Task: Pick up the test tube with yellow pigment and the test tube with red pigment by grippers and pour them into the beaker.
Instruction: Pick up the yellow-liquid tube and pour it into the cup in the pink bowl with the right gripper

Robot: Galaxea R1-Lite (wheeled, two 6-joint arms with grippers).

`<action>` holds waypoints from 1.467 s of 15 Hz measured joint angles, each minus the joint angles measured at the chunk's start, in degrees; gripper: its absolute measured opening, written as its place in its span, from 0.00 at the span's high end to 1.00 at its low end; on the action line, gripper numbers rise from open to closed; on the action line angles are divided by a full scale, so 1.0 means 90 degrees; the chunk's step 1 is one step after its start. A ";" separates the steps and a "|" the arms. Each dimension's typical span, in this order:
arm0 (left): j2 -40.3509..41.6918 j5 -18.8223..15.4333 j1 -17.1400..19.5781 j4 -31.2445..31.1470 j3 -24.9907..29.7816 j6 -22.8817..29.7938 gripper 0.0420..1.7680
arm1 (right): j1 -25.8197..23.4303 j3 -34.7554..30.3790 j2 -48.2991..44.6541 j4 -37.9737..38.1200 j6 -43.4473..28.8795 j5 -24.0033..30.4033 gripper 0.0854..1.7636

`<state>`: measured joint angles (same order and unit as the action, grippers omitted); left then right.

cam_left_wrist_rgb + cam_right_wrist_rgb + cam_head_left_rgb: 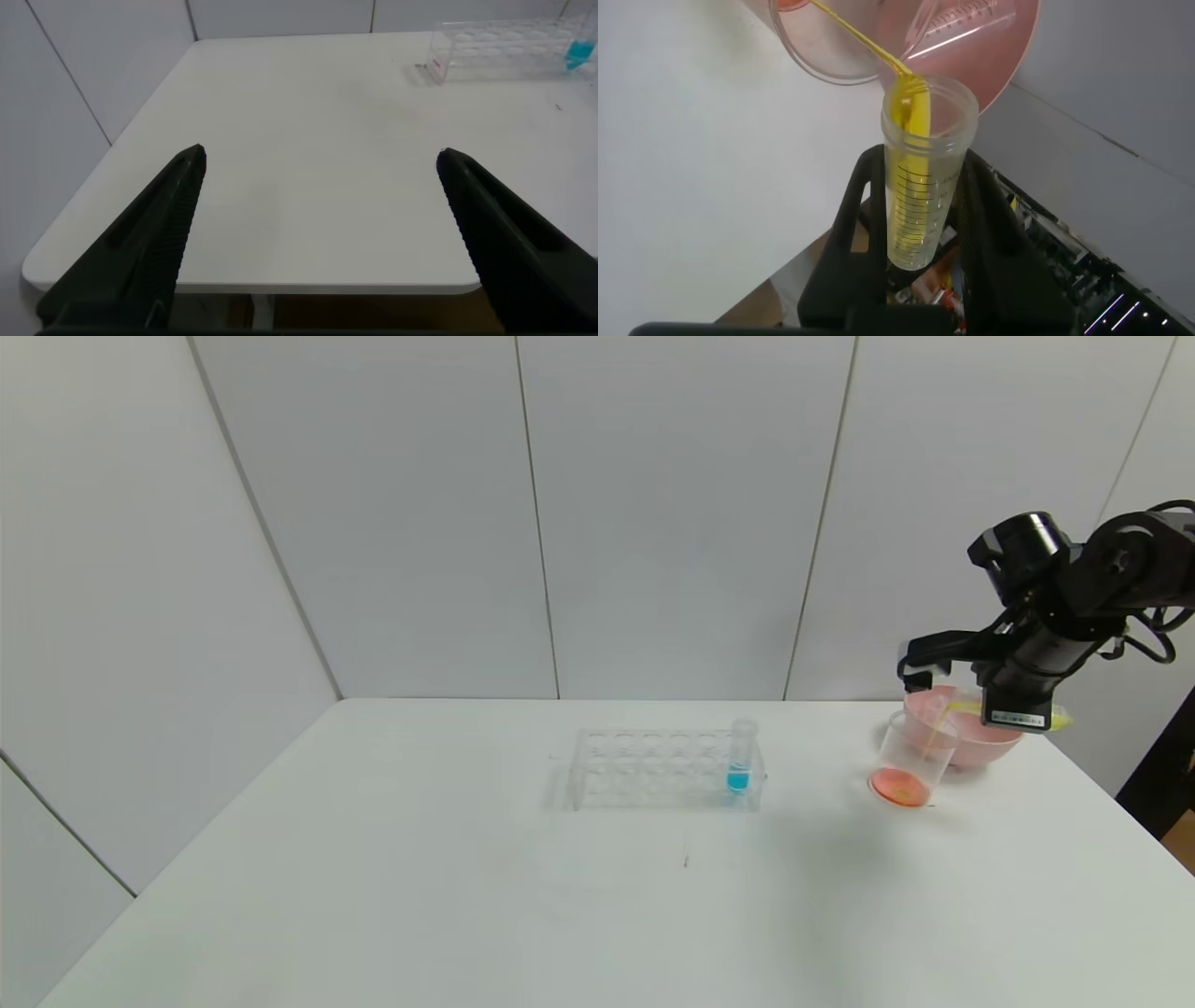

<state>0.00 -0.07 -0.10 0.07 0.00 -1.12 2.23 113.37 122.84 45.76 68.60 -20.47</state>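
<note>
My right gripper (1013, 709) is shut on the test tube with yellow pigment (1057, 719) and holds it tipped over, mouth toward the beaker (910, 761). A thin yellow stream (936, 733) runs from the tube into the beaker, which has red-orange liquid at its bottom. In the right wrist view the tube (915, 140) sits between the fingers of the gripper (920, 177), and the stream (854, 37) falls into the beaker (822, 47). No tube with red liquid shows; a clear marked tube (962, 23) lies in the pink bowl. My left gripper (320, 163) is open and empty above the table's near left corner.
A pink bowl (980, 747) stands right behind the beaker at the table's far right. A clear tube rack (653, 770) in the middle holds a blue-liquid tube (739, 761); rack (505, 42) and blue tube (579, 56) also show in the left wrist view.
</note>
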 joint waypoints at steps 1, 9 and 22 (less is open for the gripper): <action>0.0000 -0.0003 0.0000 0.0000 0.0000 0.0000 0.00 | 0.0000 0.0000 0.0007 0.0000 0.0030 -0.0003 0.75; 0.0000 -0.0003 0.0000 -0.0003 0.0000 -0.0003 0.00 | 0.0005 0.0000 0.0043 -0.0003 0.0125 -0.0207 0.75; 0.0000 -0.0003 0.0000 -0.0005 0.0000 -0.0003 0.00 | 0.0012 0.0049 0.0062 -0.0244 0.0452 -0.0615 0.75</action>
<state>0.00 -0.10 -0.10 0.02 0.00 -1.15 2.34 113.81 123.41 43.57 72.67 -26.00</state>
